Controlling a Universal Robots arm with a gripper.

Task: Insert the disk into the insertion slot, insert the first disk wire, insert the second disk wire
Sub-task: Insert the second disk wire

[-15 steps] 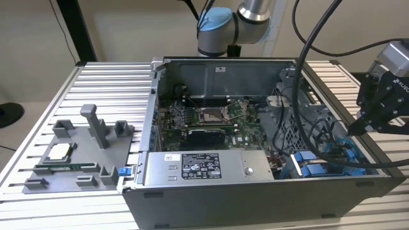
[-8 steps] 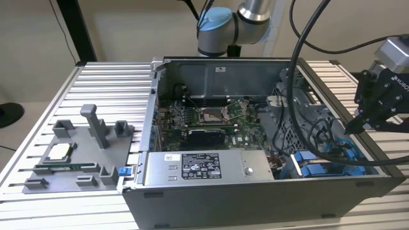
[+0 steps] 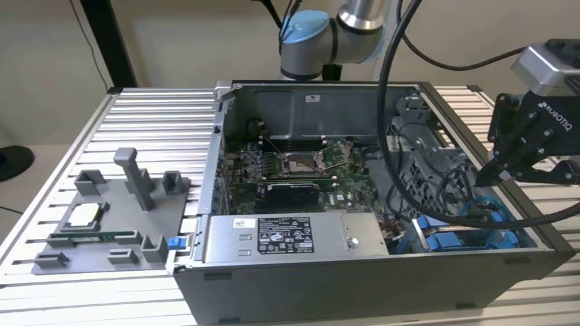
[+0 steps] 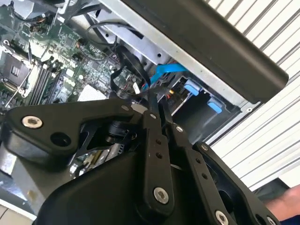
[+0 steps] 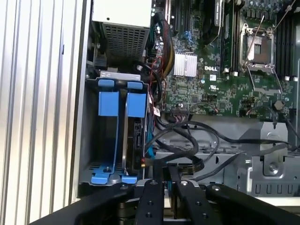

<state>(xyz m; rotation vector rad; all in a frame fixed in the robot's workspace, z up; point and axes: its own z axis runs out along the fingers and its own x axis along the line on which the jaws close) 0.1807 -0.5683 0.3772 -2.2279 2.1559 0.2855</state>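
Observation:
The insertion slot (image 5: 108, 140) is a grey bay with blue rails in the case corner nearest the exterior view's right (image 3: 462, 238). The disk (image 5: 137, 140) stands edge-on inside it, between the blue tabs. A blue wire (image 5: 149, 140) runs along the disk and loops up beside the bay (image 4: 166, 70). My gripper (image 5: 165, 171) hovers just over the open end of the bay (image 3: 480, 180), fingers almost together. Black wires (image 5: 187, 154) cross right at the tips (image 4: 157, 101). Whether one is pinched between them is hidden.
The open computer case holds a green motherboard (image 3: 299, 170) and a grey labelled power-supply box (image 3: 272, 236) along its front wall. A perforated metal cage (image 5: 262, 173) sits beside the bay. A grey parts fixture (image 3: 100, 224) lies on the slatted table at the exterior view's left.

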